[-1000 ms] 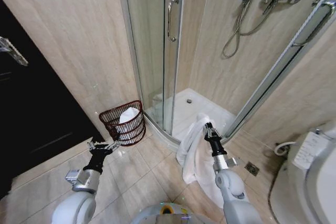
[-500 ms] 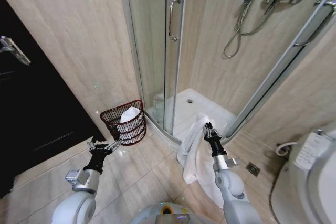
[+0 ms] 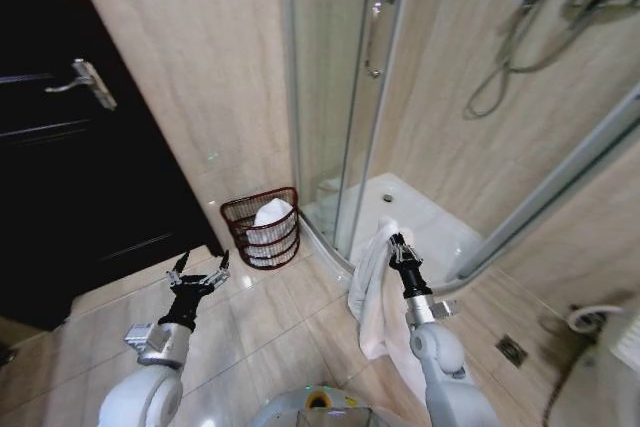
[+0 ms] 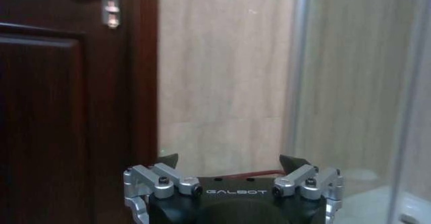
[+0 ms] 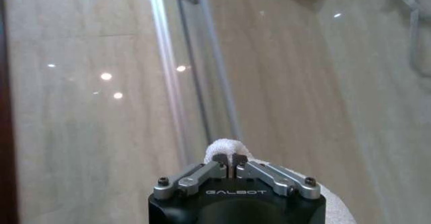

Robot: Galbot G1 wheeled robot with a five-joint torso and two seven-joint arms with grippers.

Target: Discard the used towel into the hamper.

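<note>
1. The whole head view has slid since a moment ago. The dark door with its handle (image 3: pixel 88 80) now takes up more of the left side, and the toilet has mostly gone out of the picture. That means our camera turned. The things did not move.
2. The hamper (image 3: pixel 262 228) now sits nearer the middle of our head view. It stands on the floor, just beside the glass shower door (image 3: pixel 335 97), between that glass and the dark door. There is already something white inside it.
3. We judge that we are turning to face the hamper, so the drop should get easier. The towel is not in it yet.
4. Our right claw (image 3: pixel 399 244) is pressed together, pinching the top of the white towel (image 3: pixel 372 287). The towel hangs down from it, on the other side of the shower door's edge from the hamper, well apart from it.
5. Our left claw (image 3: pixel 199 269) is spread wide and holds nothing. It hangs near the hamper, on the side toward us.
6. The right wrist view shows the claw tips (image 5: pixel 229 159) squeezed tight on a knob of towel (image 5: pixel 224 147), which the head view cannot show so clearly.
7. The left wrist view shows the spread tips (image 4: pixel 291 161) with a thin bit of the hamper's red rim (image 4: pixel 246 174) between them.
</note>
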